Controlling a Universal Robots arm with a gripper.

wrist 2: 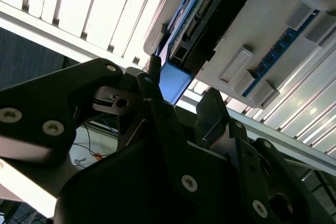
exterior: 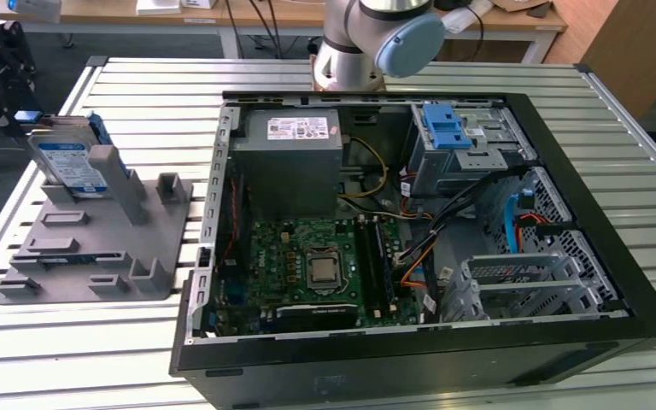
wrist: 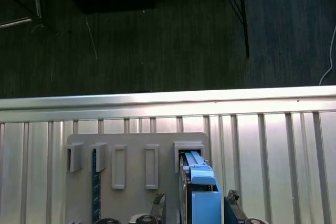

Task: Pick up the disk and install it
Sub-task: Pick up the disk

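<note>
End effector (wrist: 194,204) spread, fingers (wrist: 231,200) straddling upright disk (wrist: 200,179) in grey holder (wrist: 131,142).

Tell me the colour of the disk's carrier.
Blue carrier, clearest in the first wrist view.

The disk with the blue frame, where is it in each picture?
Exterior view: the disk stands upright in the grey holder, at the exterior view's left, beside the computer case.
First wrist view: the disk is edge-on in a holder slot, with the pincer open around it.
Second wrist view: its dark edge and blue frame lie just beyond the pincer.
Shared landmark: the grey holder's raised slots.
</note>
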